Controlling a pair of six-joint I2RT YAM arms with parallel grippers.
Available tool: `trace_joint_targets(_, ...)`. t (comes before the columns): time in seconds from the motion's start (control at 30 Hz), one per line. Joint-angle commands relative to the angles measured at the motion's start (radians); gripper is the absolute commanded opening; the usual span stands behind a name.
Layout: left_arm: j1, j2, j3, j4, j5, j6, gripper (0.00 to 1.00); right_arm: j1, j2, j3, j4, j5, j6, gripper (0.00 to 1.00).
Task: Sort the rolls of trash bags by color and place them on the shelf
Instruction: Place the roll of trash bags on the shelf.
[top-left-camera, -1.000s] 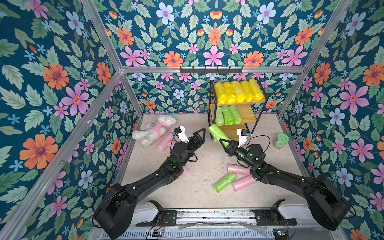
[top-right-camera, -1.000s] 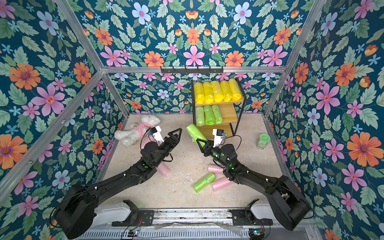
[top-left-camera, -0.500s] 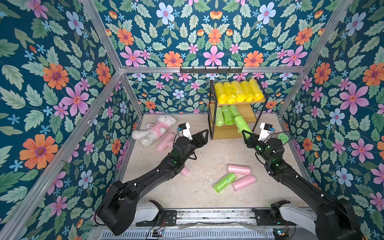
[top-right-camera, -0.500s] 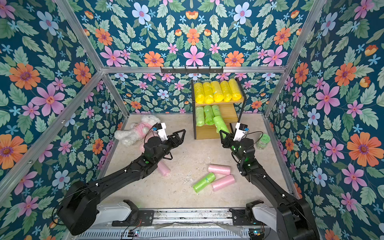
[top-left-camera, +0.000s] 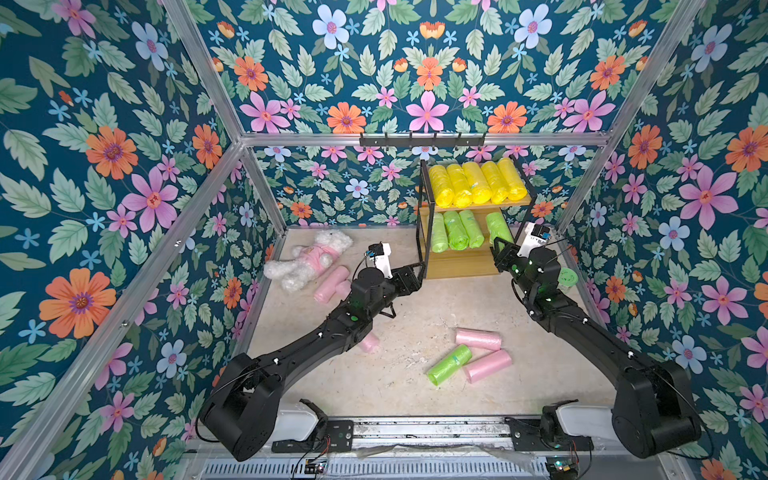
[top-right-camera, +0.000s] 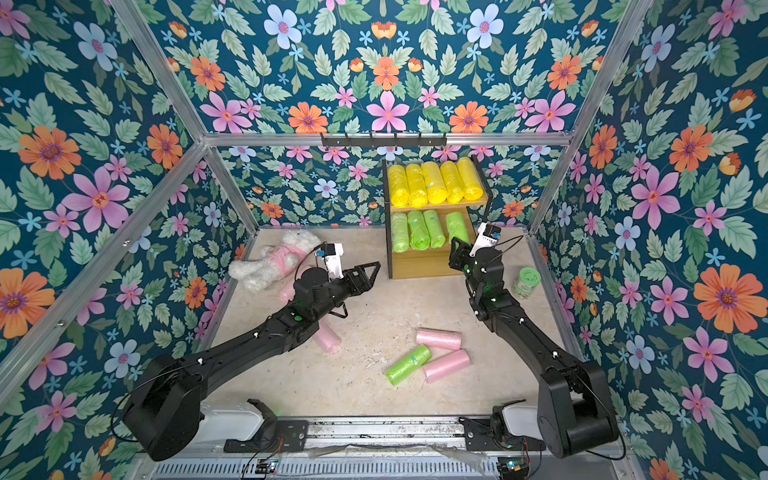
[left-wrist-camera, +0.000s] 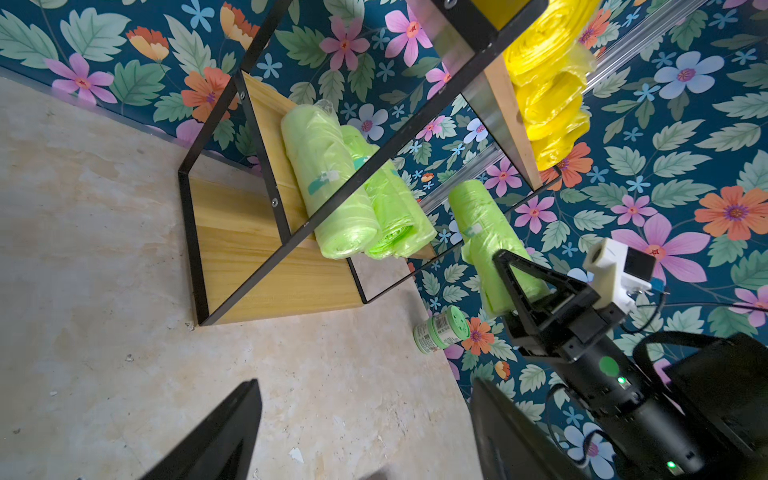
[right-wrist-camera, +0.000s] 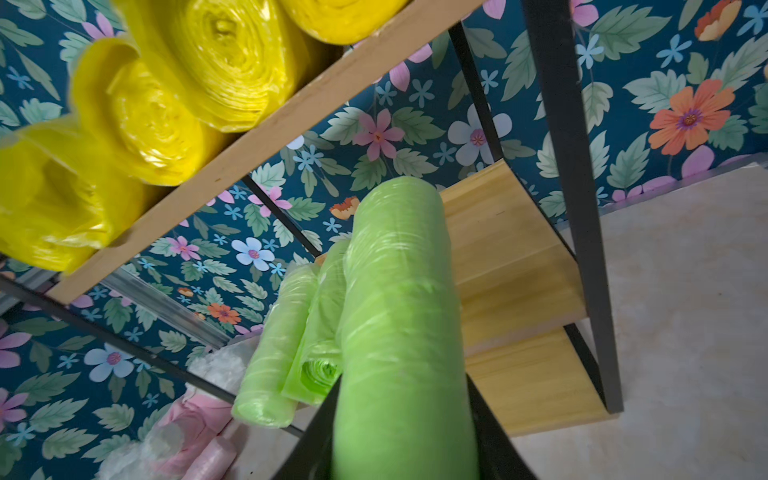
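Right wrist view: held green roll (right-wrist-camera: 399, 332) clamped in the right gripper (top-left-camera: 498, 247), a dark finger (right-wrist-camera: 494, 440) on either side, pointing lengthwise into the shelf (right-wrist-camera: 511, 257). Far end over the bare part of the middle board; touching that board or not, impossible to tell. Just beside it on the same board, shelved green rolls (right-wrist-camera: 270, 345) packed together, apart from the held one. Overhead, yellow rolls (right-wrist-camera: 145, 116) on the top board, ends overhanging its edge. Black frame post close along the held roll's outer side.

Seen in both top views: five yellow rolls side by side across the top tier, three green ones on the middle tier, bottom board bare. On the floor in front, well apart from the shelf, a loose green roll (top-left-camera: 449, 365) lying to the left of two pink rolls (top-left-camera: 486, 365). Another pink roll (top-left-camera: 368, 343) half hidden under the left forearm. More pink (top-left-camera: 330, 282) against the white plush toy (top-left-camera: 307, 259) near the left wall. Green-lidded jar (top-right-camera: 525, 282) upright just beside the right arm's wrist, near the right wall.

Right arm stretched forward from its base, wrist raised to the shelf's right front. Left arm likewise extended, left gripper (top-right-camera: 368, 272) empty, fingers (left-wrist-camera: 224, 432) spread wide, hovering just beside the shelf's left front post, above the floor.
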Motion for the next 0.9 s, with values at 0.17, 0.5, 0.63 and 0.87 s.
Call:
trace_joint_targets(0.17, 0.001, -0.009, 0.002, 0.000, 0.009, 0.018, 0.84, -0.003, 0.128, 0.106, 0.039, 0.064, -0.061, 0.40)
trace_joint_targets(0.5, 0.001, -0.004, -0.006, 0.008, 0.018, 0.002, 0.84, -0.003, 0.248, 0.186, 0.063, 0.082, -0.070, 0.42)
trace_joint_targets(0.63, 0.001, 0.002, -0.010, 0.017, 0.025, -0.007, 0.84, -0.004, 0.286, 0.216, 0.060, 0.077, -0.075, 0.43)
trace_joint_targets(0.87, 0.001, 0.010, -0.015, 0.025, 0.034, -0.022, 0.84, -0.004, 0.357, 0.256, 0.066, 0.065, -0.095, 0.44)
